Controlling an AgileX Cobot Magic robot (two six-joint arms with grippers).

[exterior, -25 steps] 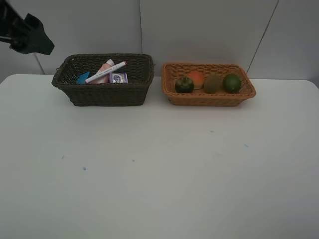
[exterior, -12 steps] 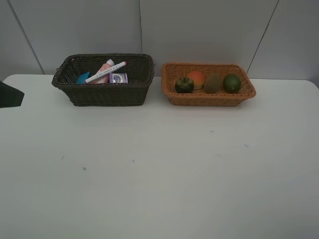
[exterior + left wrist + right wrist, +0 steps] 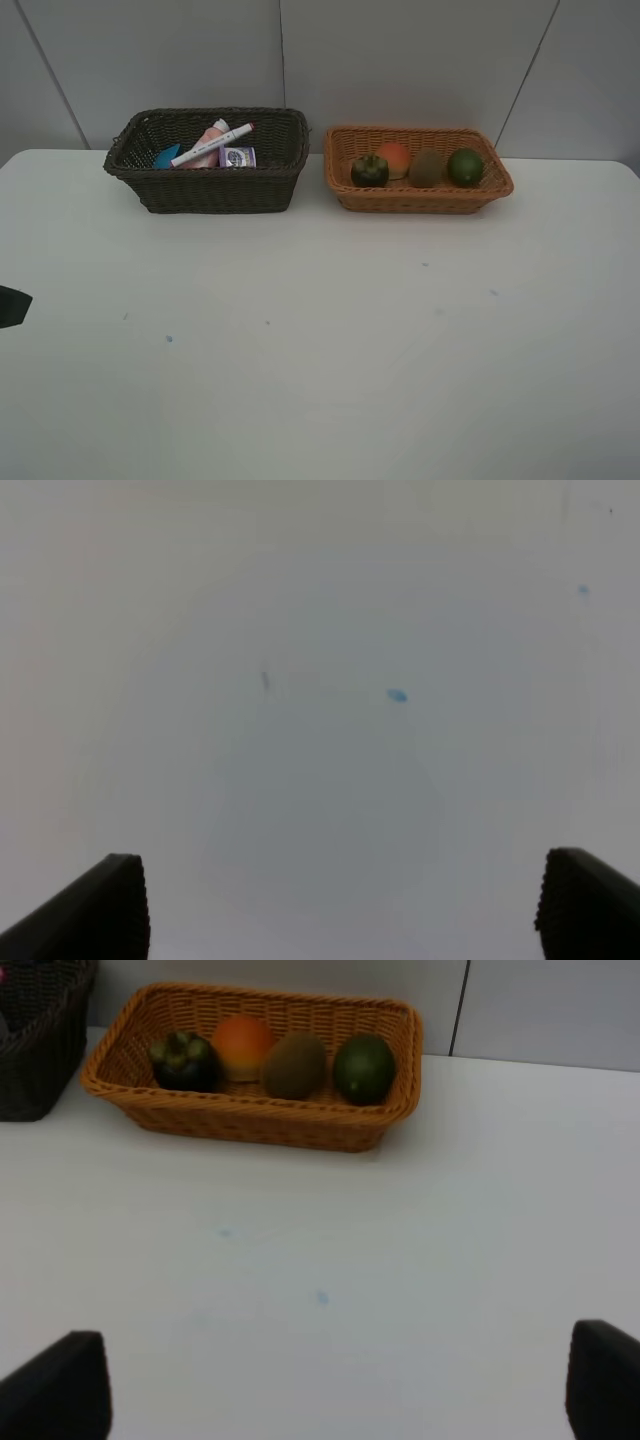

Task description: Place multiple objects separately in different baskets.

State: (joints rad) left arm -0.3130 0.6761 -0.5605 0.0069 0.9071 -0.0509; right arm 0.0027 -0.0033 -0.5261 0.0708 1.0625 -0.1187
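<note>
2 baskets sit side by side at the upper part of the exterior high view, on a white surface (image 3: 320,340). Dark brown basket (image 3: 210,190) is upper left; light orange basket (image 3: 420,198) is just right of it, a small gap between them.

Dark basket holds 4 items: white red-tipped marker (image 3: 212,145) lying tilted across the top, pink bottle (image 3: 208,140) under it, flat blue block (image 3: 166,157) at the basket's left end, purple-lidded tub (image 3: 237,157) at the right of the group.

Orange basket holds 4 fruits in a row, left to right: dark mangosteen (image 3: 369,170), orange-red fruit (image 3: 394,158), brown kiwi (image 3: 427,168), green fruit (image 3: 465,166). Neighbours touch or nearly so.

Left gripper (image 3: 340,910): fingers (image 3: 95,915) spread wide, grasping nothing, w/ only bare surface and a few small blue specks between them. In the exterior view just a dark sliver shows at the left edge, prob. part of that arm.

Right gripper (image 3: 335,1385): fingers (image 3: 60,1385) released, wide apart, nothing between them, well short of the orange basket, which fills the upper part of the right wrist view.
</note>
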